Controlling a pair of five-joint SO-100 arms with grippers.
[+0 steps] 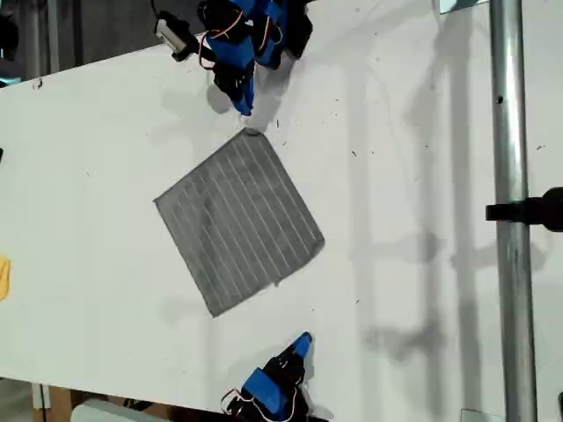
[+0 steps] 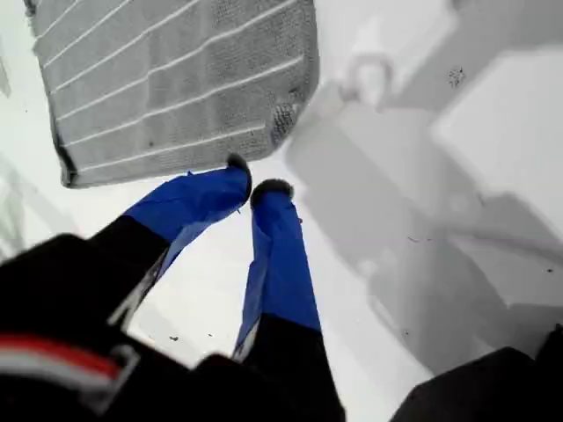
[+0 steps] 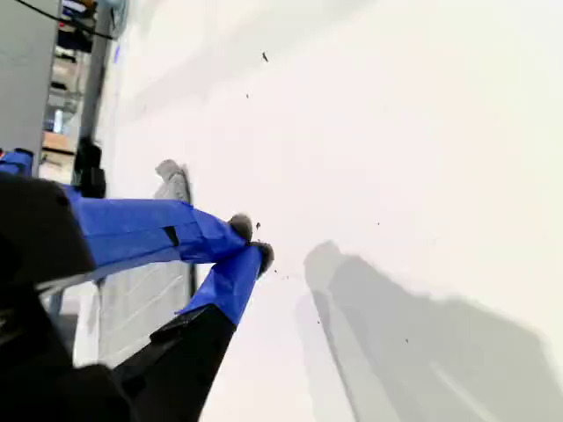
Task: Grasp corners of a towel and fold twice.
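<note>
Scene: a white desk [image 1: 422, 176] seen from above, with two blue-tipped arms and one cloth on it.
Towel: the grey towel [image 1: 237, 220] with fine pale stripes lay flat and unfolded near the middle of the desk. It was turned like a diamond in the exterior view, with one corner toward each arm's side.
First pincer: your first pincer [image 1: 244, 105] was at the top of the exterior view, pointing down at the towel's top corner [image 1: 252, 134]. It sat just beside that corner and did not touch it. In its wrist view the first pincer [image 2: 255, 180] had its tips drawn close, with only a narrow gap between them. It gripped nothing. The towel [image 2: 176, 79] lay just ahead, its rounded corner [image 2: 286, 119] nearest the tips.
Second pincer: your second pincer [image 1: 303, 338] was at the bottom of the exterior view, over bare desk and apart from the towel's lower edge. In its wrist view the second pincer [image 3: 251, 242] was clenched, tips meeting, with nothing between them. Part of the towel [image 3: 141, 290] showed behind its fingers.
Other things: a small yellow object [image 1: 3, 277] sat at the exterior view's left edge. A metal pole [image 1: 510, 220] ran from top to bottom along that view's right side.
</note>
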